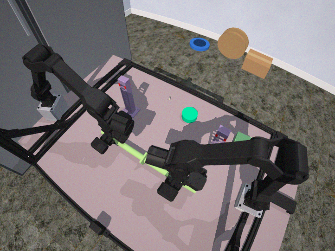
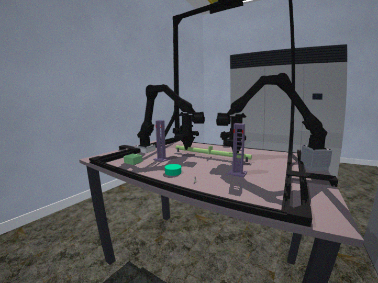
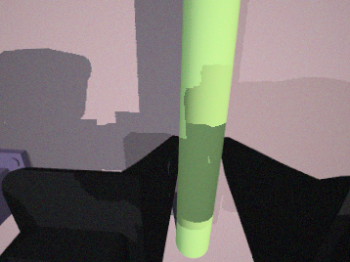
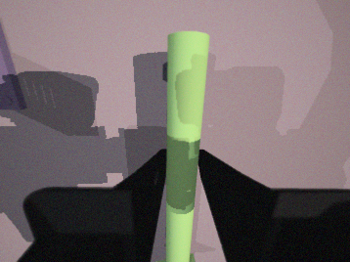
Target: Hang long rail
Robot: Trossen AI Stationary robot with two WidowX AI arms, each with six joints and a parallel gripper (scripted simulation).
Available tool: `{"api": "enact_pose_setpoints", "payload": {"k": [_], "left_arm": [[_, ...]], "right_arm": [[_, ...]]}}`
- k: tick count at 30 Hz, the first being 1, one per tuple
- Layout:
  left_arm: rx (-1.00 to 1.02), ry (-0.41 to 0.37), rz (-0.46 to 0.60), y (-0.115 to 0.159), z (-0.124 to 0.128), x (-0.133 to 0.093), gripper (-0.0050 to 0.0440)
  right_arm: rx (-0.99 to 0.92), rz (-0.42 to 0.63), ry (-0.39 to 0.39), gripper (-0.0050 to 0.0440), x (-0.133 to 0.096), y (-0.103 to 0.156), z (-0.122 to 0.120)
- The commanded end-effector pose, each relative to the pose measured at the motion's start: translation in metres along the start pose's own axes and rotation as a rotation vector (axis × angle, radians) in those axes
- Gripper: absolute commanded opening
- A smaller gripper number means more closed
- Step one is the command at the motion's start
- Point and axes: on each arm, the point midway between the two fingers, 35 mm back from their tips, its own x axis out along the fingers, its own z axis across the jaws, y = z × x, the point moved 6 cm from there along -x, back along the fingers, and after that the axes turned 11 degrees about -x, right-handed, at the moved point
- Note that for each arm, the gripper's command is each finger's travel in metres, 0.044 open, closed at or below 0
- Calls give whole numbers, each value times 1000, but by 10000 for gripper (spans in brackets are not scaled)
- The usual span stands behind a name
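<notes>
The long light green rail (image 1: pixel 131 150) (image 2: pixel 198 150) (image 3: pixel 210 44) (image 4: pixel 187 98) is held above the table, roughly level, with dark hooks under its ends. My left gripper (image 1: pixel 112 140) (image 3: pixel 199 144) is shut on it near one end. My right gripper (image 1: pixel 178 180) (image 2: pixel 188 147) (image 4: pixel 182 153) is shut on it near the other end. Two purple slotted posts stand upright, apart from the rail: the left-arm one (image 1: pixel 127 99) (image 2: pixel 238 169) and the right-arm one (image 1: pixel 223 130) (image 2: pixel 160 156). Both have red marks near the top. In the exterior view the left post partly hides the left fingers.
A teal round block (image 1: pixel 189 114) (image 2: pixel 173 170) lies on the table beyond the posts from the rail. A green block (image 1: pixel 241 137) (image 2: pixel 133 159) lies near the right-arm post. A tiny pale object (image 1: pixel 169 98) (image 2: pixel 195 179) lies near the teal block. Black frame bars (image 1: pixel 178 86) edge the table.
</notes>
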Motion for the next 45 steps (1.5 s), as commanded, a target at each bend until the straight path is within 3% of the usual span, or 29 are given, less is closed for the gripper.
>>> {"api": "enact_pose_setpoints", "payload": {"k": [1,11,25,27,31,35,41,45], "left_arm": [[0,4,-1,-1,0,5,0],[1,5,-1,-1,0,12,0],[1,0,1,0,0,5,336],[1,0,1,0,0,5,336],[1,0,1,0,0,5,432],[1,0,1,0,0,4,440],[1,0,1,1,0,-28,440],[1,0,1,1,0,-29,440]], "right_arm": [[0,-5,5,0,6,0,0],[-1,-9,5,0,13,0,0],[0,-2,2,336,6,0,0],[0,-2,2,336,6,0,0],[0,-2,2,432,6,0,0],[0,-2,2,440,5,0,0],[0,-2,2,440,-27,-2,0],[0,-2,2,440,-29,-3,0]]}}
